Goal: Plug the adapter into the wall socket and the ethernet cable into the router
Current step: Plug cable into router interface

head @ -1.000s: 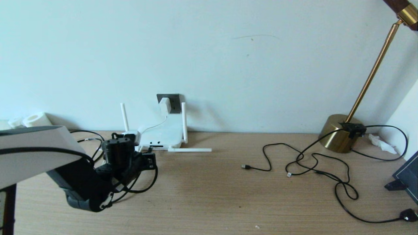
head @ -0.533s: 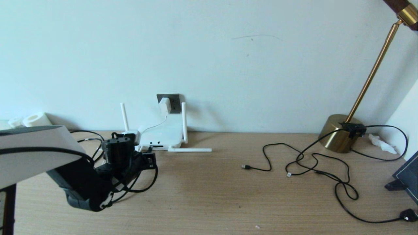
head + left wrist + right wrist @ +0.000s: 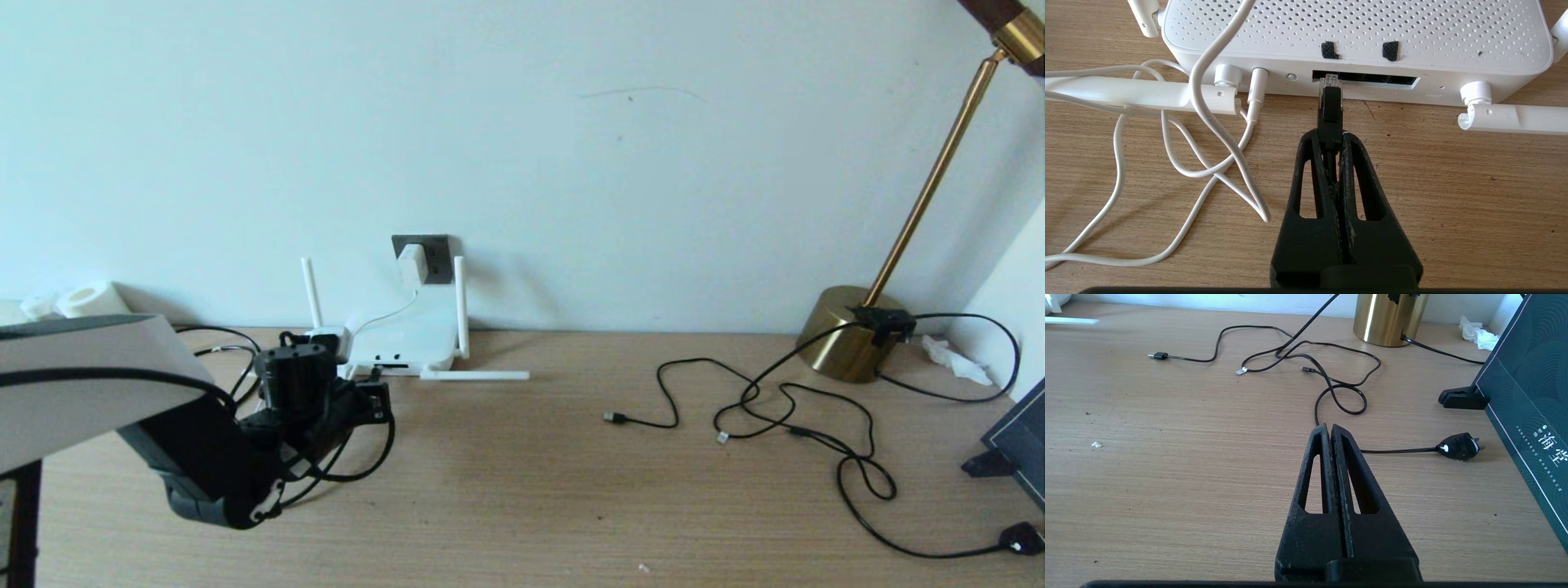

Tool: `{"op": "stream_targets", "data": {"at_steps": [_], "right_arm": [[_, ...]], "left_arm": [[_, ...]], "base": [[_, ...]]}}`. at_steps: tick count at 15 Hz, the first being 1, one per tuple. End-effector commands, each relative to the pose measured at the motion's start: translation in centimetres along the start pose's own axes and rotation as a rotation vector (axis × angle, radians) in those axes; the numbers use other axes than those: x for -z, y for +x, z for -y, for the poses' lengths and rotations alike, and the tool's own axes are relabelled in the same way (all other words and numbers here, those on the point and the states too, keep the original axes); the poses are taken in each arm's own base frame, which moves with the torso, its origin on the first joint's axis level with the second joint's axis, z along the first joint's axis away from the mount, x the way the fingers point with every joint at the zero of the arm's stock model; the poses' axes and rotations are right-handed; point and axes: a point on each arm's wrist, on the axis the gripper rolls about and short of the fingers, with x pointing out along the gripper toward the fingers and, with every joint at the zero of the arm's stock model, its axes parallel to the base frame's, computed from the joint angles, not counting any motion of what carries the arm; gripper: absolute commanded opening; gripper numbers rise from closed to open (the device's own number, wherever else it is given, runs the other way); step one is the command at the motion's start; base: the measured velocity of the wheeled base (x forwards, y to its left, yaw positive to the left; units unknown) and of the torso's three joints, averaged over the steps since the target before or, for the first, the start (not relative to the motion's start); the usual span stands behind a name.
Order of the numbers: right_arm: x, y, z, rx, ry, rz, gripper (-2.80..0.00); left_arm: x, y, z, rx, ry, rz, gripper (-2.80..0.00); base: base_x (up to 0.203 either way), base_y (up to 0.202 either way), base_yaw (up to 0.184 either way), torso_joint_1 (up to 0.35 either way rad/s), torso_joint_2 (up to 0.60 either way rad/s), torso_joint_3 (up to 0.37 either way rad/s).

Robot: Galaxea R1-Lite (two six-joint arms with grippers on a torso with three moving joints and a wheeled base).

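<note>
Black cable: the ethernet cable (image 3: pixel 1329 110) has its plug pinched between the left gripper's (image 3: pixel 1331 136) jaws, the clear tip at the mouth of the router's port slot; I cannot tell how far in it sits.
Left gripper: low over the desk (image 3: pixel 522 490) just in front of the router, jaws closed tight on the plug, pointing at the port face.
Router: the router (image 3: pixel 404 339) lies flat on the desk against the wall; in the wrist view (image 3: pixel 1355 36) its dotted white top and the long dark port slot show. Two antennas stand upright, two lie flat along the desk.
Adapter: the adapter (image 3: pixel 412 263) sits on the socket (image 3: pixel 437 253), a dark grey plate on the wall just above the router. Its cord (image 3: pixel 1208 122) runs down over the router's top, loops on the desk beside the left antenna and ends in a small round plug in the port face.
Right gripper: the right gripper (image 3: pixel 1330 430) hangs over bare desk well to the right, jaws pressed together, holding nothing.
Around: a brass lamp (image 3: pixel 853 331) stands at the far right, thin black leads (image 3: pixel 775 408) tangled before it. A dark green box (image 3: pixel 1531 396) leans beside that. White rolls (image 3: pixel 90 298) sit far left by the wall.
</note>
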Motion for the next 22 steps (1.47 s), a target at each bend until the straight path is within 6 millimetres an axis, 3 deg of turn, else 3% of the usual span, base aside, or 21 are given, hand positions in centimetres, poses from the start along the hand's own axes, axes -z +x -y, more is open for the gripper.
{"op": "stream_targets", "data": {"at_steps": [1,22], "right_arm": [[0.01,0.01,0.0,-0.001,-0.001,-0.003,-2.8],[0.01,0.01,0.0,-0.001,0.001,-0.003,-2.8]], "left_arm": [[0.02,0.07,0.02,-0.001,-0.002,0.004,-2.8],[-0.01,0.17,-0.02,-0.003,-0.003,0.006,-2.8]], "base": [[0.0,0.0,0.0,0.0,0.0,0.0],[0.0,0.0,0.0,0.0,0.0,0.0]]}}
